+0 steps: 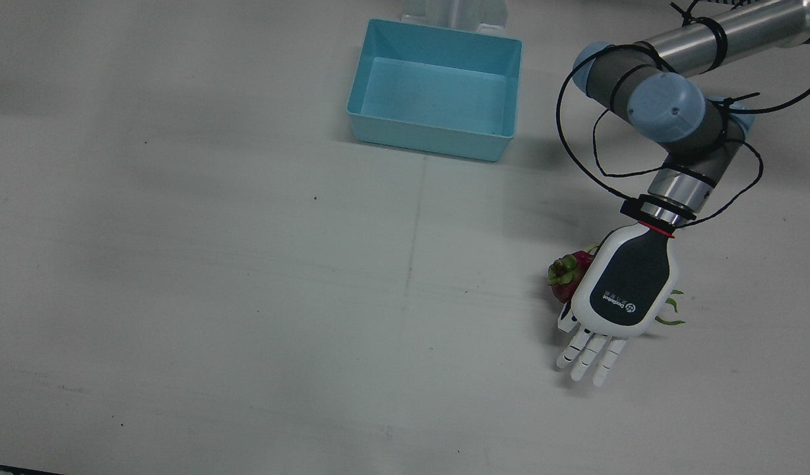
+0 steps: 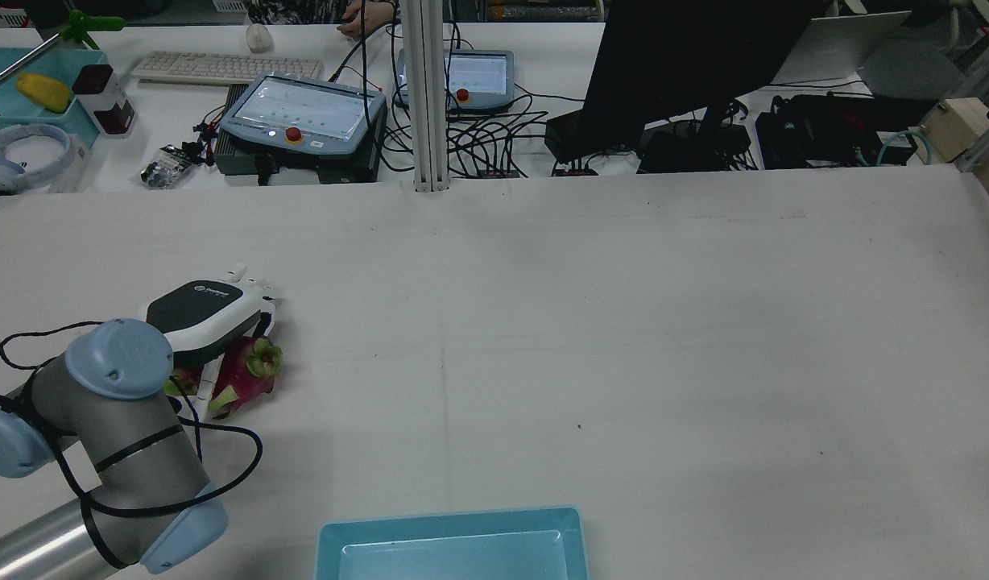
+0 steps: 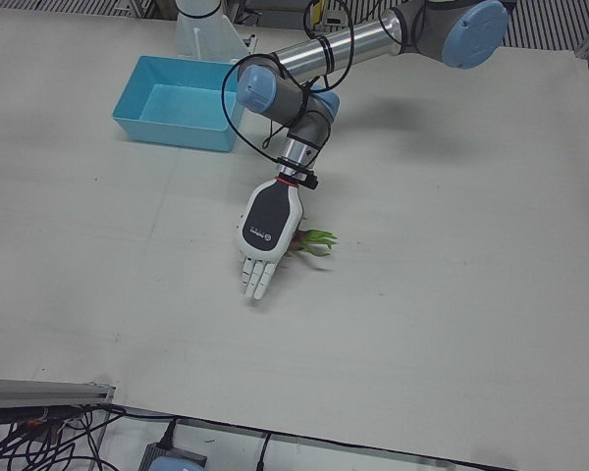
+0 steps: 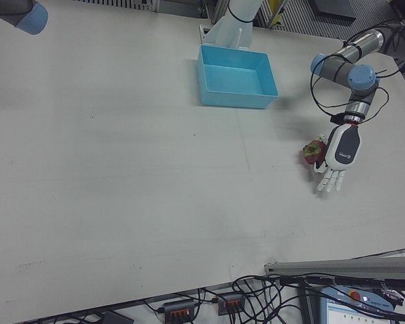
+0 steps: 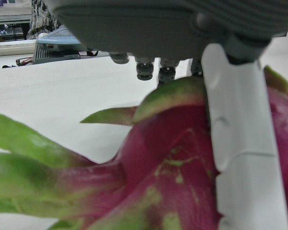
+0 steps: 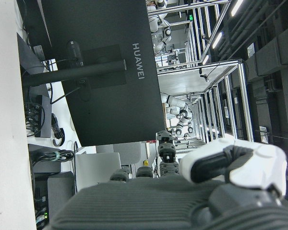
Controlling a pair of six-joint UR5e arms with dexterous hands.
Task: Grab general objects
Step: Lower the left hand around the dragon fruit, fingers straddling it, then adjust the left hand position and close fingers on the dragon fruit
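A pink dragon fruit (image 1: pixel 566 277) with green scales lies on the white table. My left hand (image 1: pixel 626 287) is lowered palm down right over it, thumb and fingers closing on it. In the rear view the fruit (image 2: pixel 241 374) sticks out from under the hand (image 2: pixel 200 310). In the left hand view the fruit (image 5: pixel 173 182) fills the frame under the palm, and the thumb (image 5: pixel 240 143) lies against its side. My right hand (image 6: pixel 182 191) shows only in its own view, raised off the table with its fingers extended.
A light blue bin (image 1: pixel 431 142) stands at the table's middle near the robot, with nothing in it. Black cables loop around the left arm's wrist (image 1: pixel 675 191). Monitors and control boxes stand beyond the far table edge (image 2: pixel 494 185).
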